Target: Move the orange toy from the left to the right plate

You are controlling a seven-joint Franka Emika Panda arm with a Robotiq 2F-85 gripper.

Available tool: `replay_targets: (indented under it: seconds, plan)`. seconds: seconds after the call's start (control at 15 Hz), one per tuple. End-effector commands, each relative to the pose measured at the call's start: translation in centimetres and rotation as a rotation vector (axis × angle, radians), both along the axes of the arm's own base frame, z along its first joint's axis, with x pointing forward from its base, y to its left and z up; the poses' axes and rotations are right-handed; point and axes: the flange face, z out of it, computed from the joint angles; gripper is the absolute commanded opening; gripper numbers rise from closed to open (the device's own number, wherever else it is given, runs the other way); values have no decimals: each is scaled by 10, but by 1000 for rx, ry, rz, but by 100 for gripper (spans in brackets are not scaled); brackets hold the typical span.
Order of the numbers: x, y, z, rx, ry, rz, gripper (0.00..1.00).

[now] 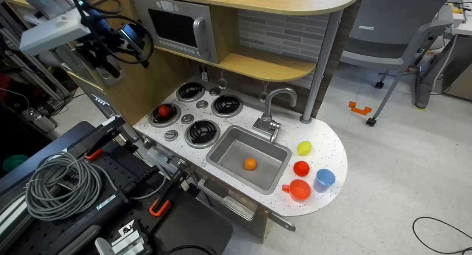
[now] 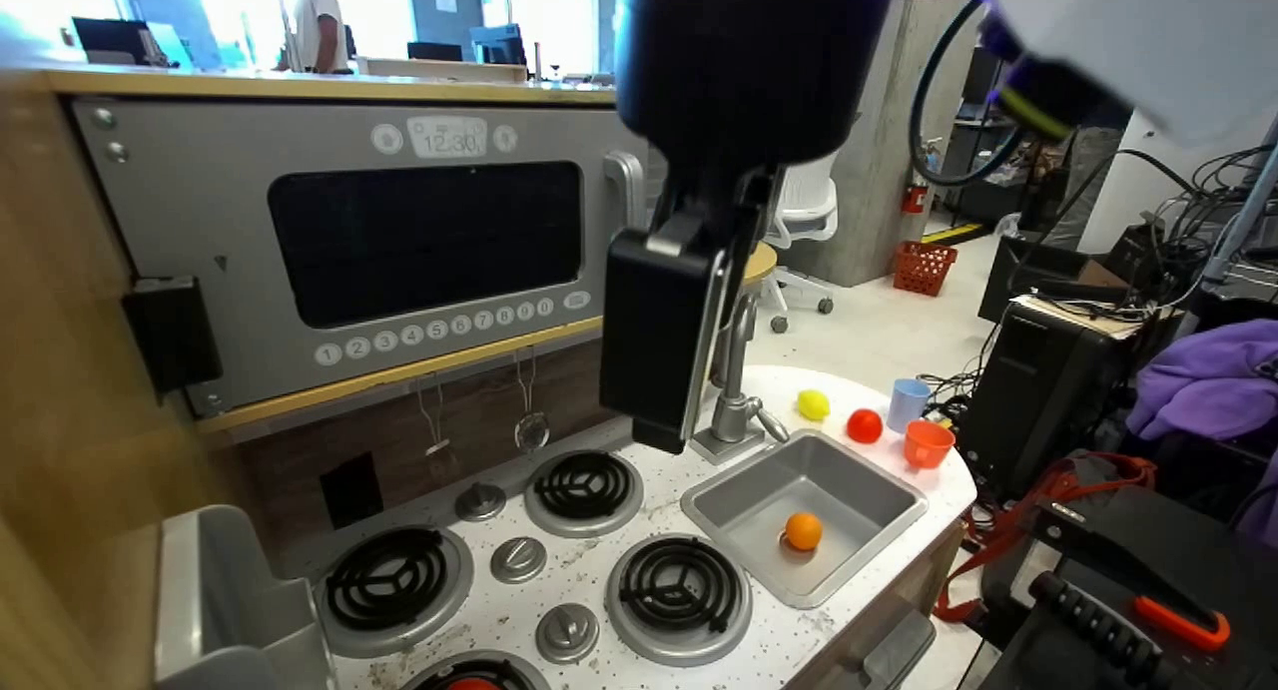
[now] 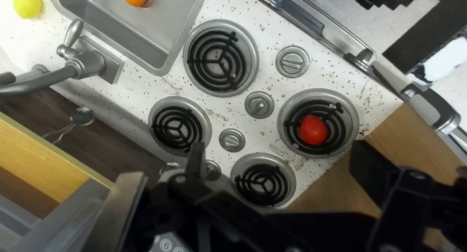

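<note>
The orange toy, small, round and red-orange, rests on the coil of the front left burner plate in an exterior view. In the wrist view the toy lies beyond the fingertips, nearer the right finger. In an exterior view only the toy's top shows at the bottom edge. The right plate, the front burner beside the sink, is bare in both exterior views and the wrist view. My gripper is open and empty. It hangs high above the stove in both exterior views.
The sink holds a paler orange ball. A faucet stands behind it. A yellow lemon, a red ball, a red-orange cup and a blue cup stand at the right end. A microwave and shelf overhang the back.
</note>
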Motion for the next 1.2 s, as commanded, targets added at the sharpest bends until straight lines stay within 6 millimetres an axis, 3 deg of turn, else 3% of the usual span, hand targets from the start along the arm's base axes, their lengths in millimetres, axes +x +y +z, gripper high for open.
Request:
replay_targets:
  seconds: [0.0, 0.27, 0.67, 0.87, 1.13]
  plan:
    - [29, 9, -31, -56, -8, 76, 100]
    - [48, 31, -72, -139, -6, 187, 100]
    - [52, 68, -146, -135, 60, 318, 100]
    - [57, 74, -176, -119, 101, 355, 100]
    - [71, 64, -204, -84, 141, 379, 100]
